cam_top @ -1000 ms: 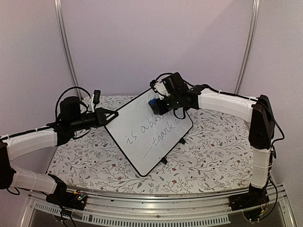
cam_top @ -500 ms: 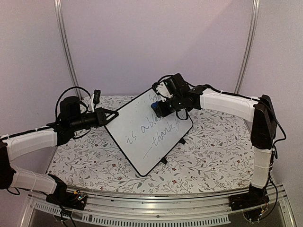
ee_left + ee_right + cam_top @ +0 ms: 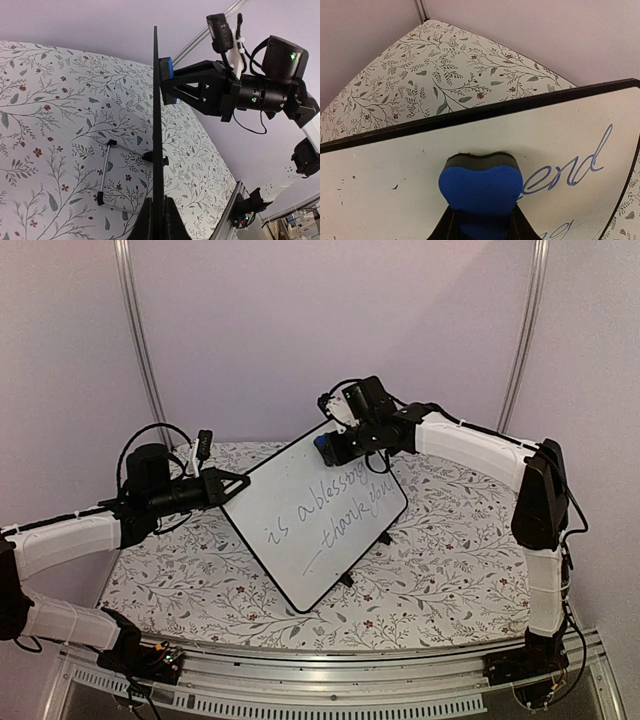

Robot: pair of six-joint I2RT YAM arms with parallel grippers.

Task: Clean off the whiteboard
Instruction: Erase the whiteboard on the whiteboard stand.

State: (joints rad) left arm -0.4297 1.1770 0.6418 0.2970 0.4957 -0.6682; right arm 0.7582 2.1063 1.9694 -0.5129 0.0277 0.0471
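The whiteboard (image 3: 300,530) stands tilted above the floral table, with blue handwriting across its middle and right. My left gripper (image 3: 238,487) is shut on its left edge; in the left wrist view the board (image 3: 157,100) shows edge-on, rising from between my fingers (image 3: 145,222). My right gripper (image 3: 335,447) is shut on a blue eraser (image 3: 321,447) and presses it against the board near its top corner. In the right wrist view the eraser (image 3: 481,192) lies flat on the white surface (image 3: 395,165), just left of the letters "end" (image 3: 570,175).
A wire stand with black feet (image 3: 104,172) sits on the table behind the board. The floral tabletop (image 3: 450,570) ends at a metal rail (image 3: 330,680) along the front. Two upright poles (image 3: 140,340) stand against the back wall.
My right gripper slid the eraser slightly down the board, then a little back up near its top corner. The left gripper and the board stayed put.
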